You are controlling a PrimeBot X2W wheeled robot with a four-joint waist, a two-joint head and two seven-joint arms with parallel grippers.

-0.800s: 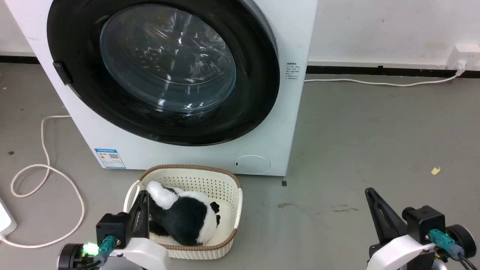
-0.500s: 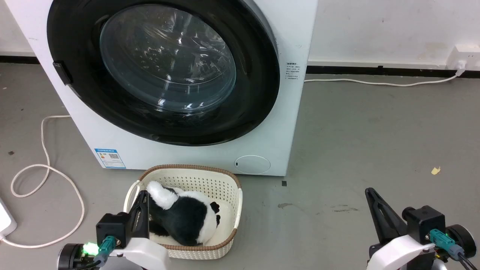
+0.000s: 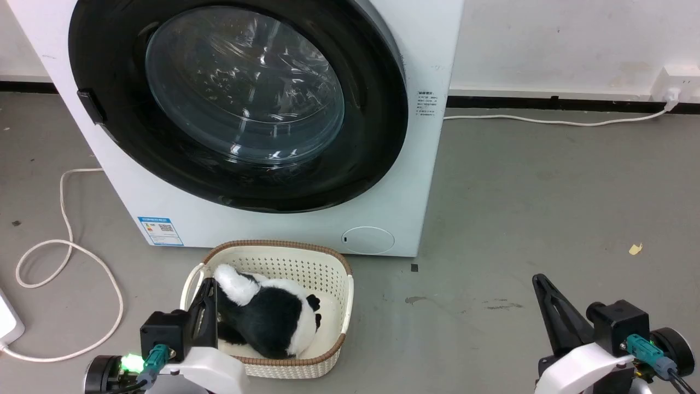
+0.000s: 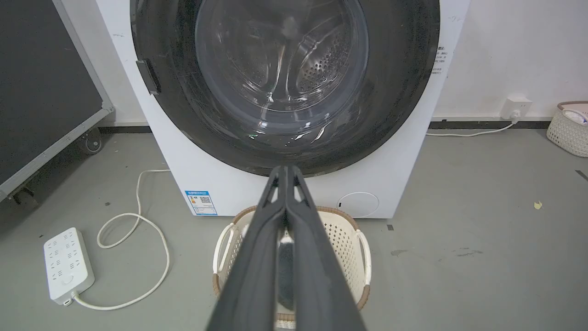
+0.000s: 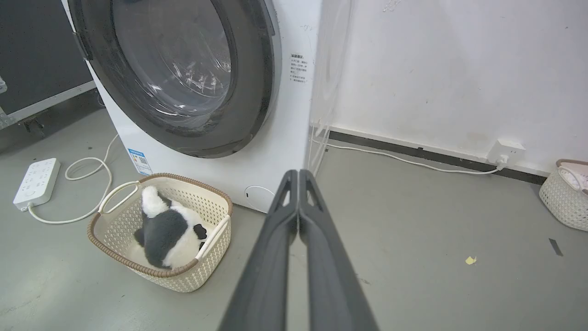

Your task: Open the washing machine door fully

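Grey floor (image 3: 519, 191) carries washing machine (image 3: 262, 224) w/ basket (image 3: 284, 265) just beyond left fingers (image 4: 259, 257). Power strip (image 4: 69, 264) lies left of them.

The washing machine (image 3: 284, 227) has its door (image 3: 246, 93) flat against its front. A basket (image 3: 276, 244) holding a plush toy (image 3: 268, 320) sits just before it. The left gripper (image 3: 208, 284) overlaps the basket's left rim and the right gripper (image 3: 539, 280) hangs over the floor (image 3: 519, 191), both pinched together.
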